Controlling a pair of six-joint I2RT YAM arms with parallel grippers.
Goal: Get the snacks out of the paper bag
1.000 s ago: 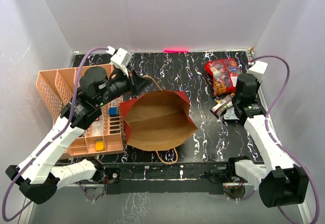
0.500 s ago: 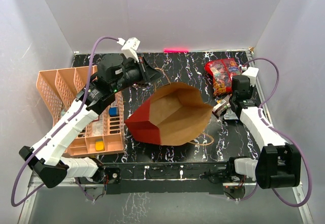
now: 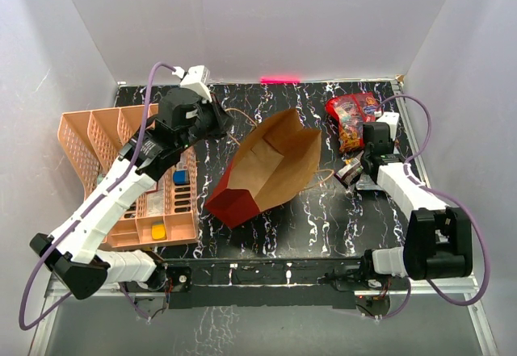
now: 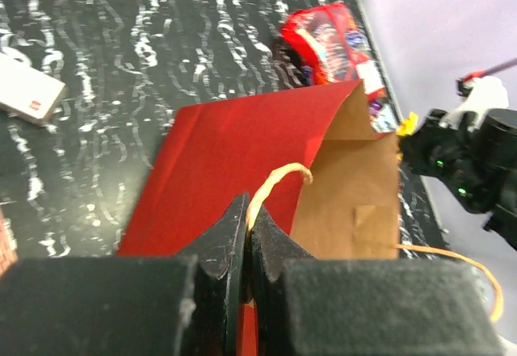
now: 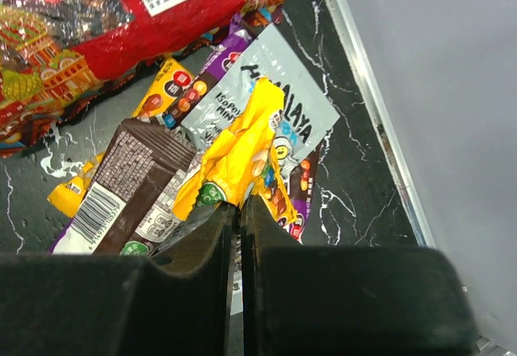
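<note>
My black marbled worktop bore a peach tray at its left, the tilted paper bag midway, and the snacks heaped far right.

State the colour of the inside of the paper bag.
Plain brown inside the paper bag, clearest in the top external view.

Peach tray (blocks inside), marbled table

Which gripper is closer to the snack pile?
Right. The right gripper is at the snacks, shut on a yellow packet; the left gripper is well to their left, pinching the paper bag's cord handle.
</note>
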